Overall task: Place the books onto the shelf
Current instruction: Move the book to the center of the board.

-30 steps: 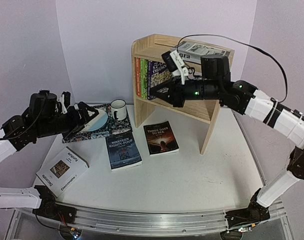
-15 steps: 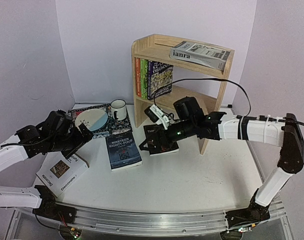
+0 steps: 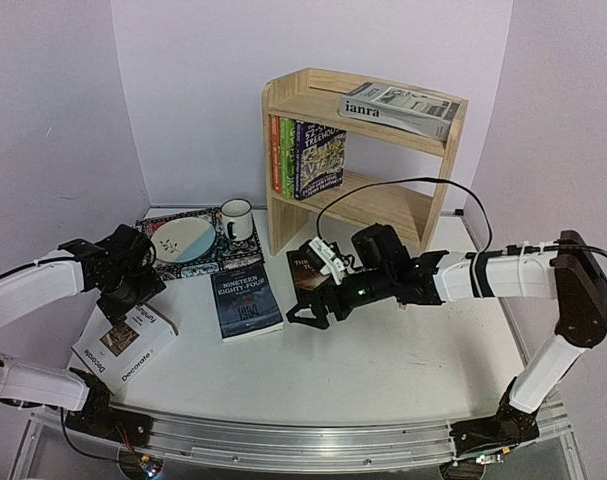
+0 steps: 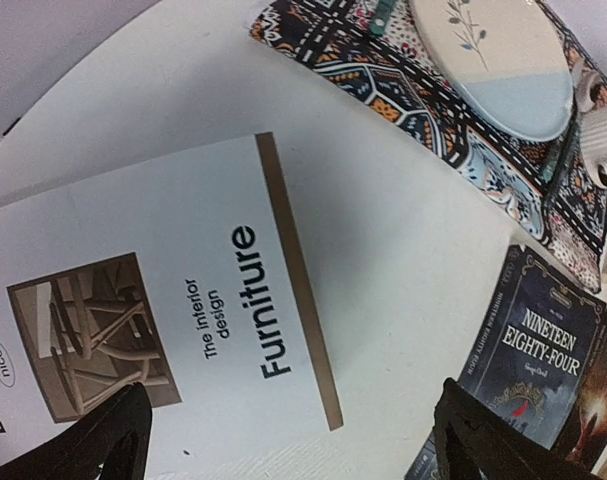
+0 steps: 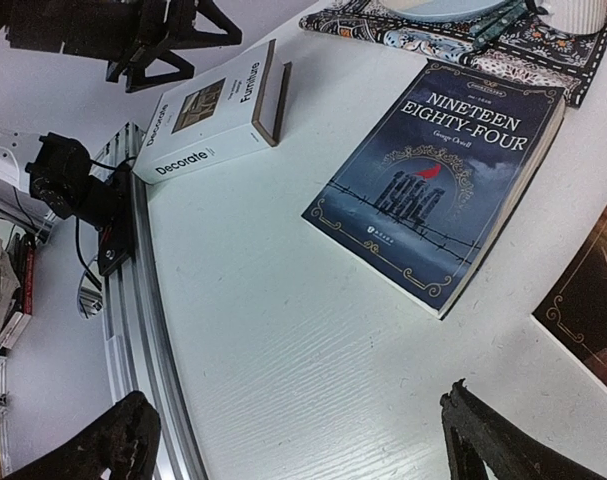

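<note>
The pine shelf stands at the back. A grey "ianra" book lies on its top, and three colourful paperbacks stand upright on its lower tier. On the table lie the white "Decorate" book, the dark blue "Nineteen Eighty-Four" and the black "Three Days to See". My left gripper hovers open over the white book's right edge. My right gripper is open and empty above bare table, between the blue and black books.
A patterned placemat with a plate and a white mug lies left of the shelf. An aluminium rail runs along the near table edge. The right arm's cable loops in front of the shelf.
My right gripper left the shelf, opened and came down over the table by the black book. The left gripper dropped from above the placemat toward the white book.
</note>
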`<state>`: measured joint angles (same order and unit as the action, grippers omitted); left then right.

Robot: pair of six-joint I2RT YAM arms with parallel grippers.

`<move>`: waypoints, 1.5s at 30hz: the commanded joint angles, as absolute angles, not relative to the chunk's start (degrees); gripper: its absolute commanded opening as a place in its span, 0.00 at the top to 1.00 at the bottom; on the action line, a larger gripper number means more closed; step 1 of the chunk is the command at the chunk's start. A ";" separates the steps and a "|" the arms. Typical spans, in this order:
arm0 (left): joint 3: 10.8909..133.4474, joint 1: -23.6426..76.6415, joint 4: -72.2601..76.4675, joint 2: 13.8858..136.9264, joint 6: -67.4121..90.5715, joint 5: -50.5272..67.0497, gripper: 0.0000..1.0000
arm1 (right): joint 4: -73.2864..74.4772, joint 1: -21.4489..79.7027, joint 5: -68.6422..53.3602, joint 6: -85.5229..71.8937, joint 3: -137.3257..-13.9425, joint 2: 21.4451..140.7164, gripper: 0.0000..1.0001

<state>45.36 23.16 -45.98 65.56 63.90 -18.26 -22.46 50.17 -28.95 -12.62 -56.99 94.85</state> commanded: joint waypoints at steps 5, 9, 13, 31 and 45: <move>43.96 2.39 -47.05 58.50 61.32 -16.94 0.03 | -25.11 50.45 -28.58 -9.92 -53.89 90.09 0.02; 43.15 -6.82 -47.16 57.75 59.16 -14.49 0.04 | -25.05 50.46 -28.89 -8.53 -53.27 89.36 0.02; 41.76 -14.74 -49.45 58.10 58.63 -14.51 0.06 | -24.68 50.46 -29.38 -7.73 -53.65 89.25 0.02; 34.94 -25.04 -51.93 56.30 64.20 -15.77 0.20 | -23.82 50.46 -32.87 -8.29 -54.78 90.80 0.02; 35.01 -24.98 -52.92 62.01 69.42 -17.30 0.55 | -23.78 50.46 -33.46 -8.34 -55.19 91.09 0.02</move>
